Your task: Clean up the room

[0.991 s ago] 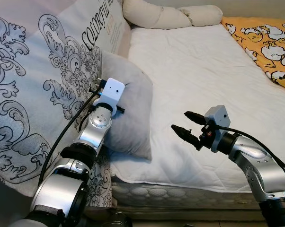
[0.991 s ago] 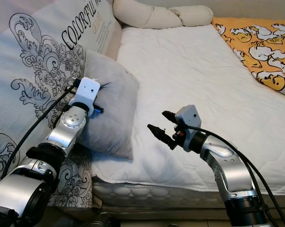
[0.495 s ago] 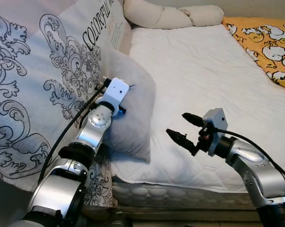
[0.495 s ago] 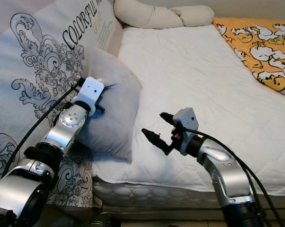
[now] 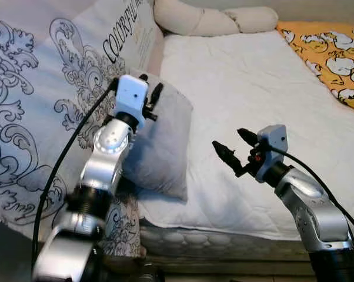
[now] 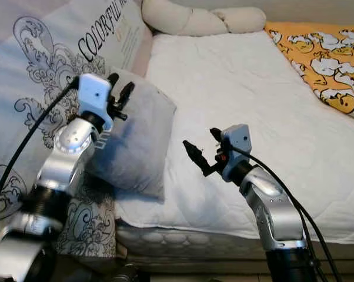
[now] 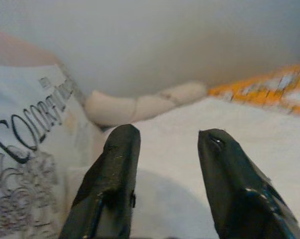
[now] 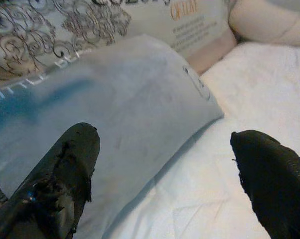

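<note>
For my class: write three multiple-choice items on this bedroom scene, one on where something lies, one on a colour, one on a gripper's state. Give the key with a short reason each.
1. Where is the grey pillow?
A. leaning on the patterned cushion at the mattress edge
B. on the floor
C. on the blanket

2. The cartoon-print blanket is mainly:
A. blue
B. orange-yellow
C. green

3. The right gripper is:
A. shut on the pillow
B. shut, empty
C. open, empty

Key: 1 A, it stands against the cushion; 2 B, orange-yellow ground; 3 C, fingers spread apart over the sheet.
</note>
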Controlling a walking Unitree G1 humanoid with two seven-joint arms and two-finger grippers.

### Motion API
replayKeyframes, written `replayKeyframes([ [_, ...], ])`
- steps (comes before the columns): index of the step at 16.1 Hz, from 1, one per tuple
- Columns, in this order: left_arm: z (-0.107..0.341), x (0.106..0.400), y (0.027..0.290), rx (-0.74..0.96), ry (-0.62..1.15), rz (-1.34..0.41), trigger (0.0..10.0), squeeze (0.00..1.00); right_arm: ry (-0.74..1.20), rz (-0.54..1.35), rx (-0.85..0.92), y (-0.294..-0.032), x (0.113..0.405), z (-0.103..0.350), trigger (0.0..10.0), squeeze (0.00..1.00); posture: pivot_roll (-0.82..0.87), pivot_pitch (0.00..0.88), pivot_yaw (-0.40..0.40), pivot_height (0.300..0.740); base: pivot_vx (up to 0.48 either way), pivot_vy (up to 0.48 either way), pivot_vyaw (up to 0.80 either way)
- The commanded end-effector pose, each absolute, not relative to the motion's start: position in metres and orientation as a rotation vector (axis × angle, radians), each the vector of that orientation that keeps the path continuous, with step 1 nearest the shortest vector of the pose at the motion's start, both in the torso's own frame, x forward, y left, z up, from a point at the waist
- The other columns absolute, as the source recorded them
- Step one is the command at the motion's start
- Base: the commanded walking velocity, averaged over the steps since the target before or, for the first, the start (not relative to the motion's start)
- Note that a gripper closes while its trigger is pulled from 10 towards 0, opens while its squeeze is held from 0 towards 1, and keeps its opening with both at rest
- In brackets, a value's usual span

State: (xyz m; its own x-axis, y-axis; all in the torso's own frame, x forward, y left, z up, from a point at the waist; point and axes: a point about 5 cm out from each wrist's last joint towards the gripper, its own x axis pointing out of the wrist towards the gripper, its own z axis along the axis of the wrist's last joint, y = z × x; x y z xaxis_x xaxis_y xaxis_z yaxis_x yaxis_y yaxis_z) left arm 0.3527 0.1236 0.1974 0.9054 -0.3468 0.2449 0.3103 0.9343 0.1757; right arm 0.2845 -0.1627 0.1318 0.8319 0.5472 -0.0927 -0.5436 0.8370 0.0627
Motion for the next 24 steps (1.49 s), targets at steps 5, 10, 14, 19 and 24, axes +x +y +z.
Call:
replayKeyframes([
  [5,0.187,0.331,0.131,-0.005,-0.228,-0.286,10.0,1.00,-0.027,0.409,0.041,-0.162,0.299,0.149,10.0,1.00,0.05,0.000,0.062,0.740,0.000,0.000,0.00],
  [10,0.155,0.311,0.151,-0.001,-0.101,-0.151,10.0,0.99,0.057,0.107,0.026,-0.165,0.296,0.131,10.0,1.00,0.03,0.000,0.031,0.740,0.000,-0.374,0.00],
  [14,0.131,0.305,0.155,0.010,-0.007,-0.118,10.0,0.99,0.069,0.012,-0.120,-0.166,0.295,0.124,10.0,1.00,0.02,0.000,0.031,0.740,0.000,-0.442,0.00],
  [19,0.130,0.306,0.156,0.029,0.007,-0.102,10.0,1.00,0.071,-0.002,-0.083,-0.169,0.295,0.124,10.0,1.00,0.00,0.000,0.042,0.740,0.000,-0.436,0.00],
  [24,0.124,0.303,0.149,0.032,0.031,-0.112,10.0,1.00,0.085,-0.037,-0.098,-0.178,0.296,0.124,10.0,1.00,0.01,0.000,0.044,0.740,0.000,-0.430,0.80],
])
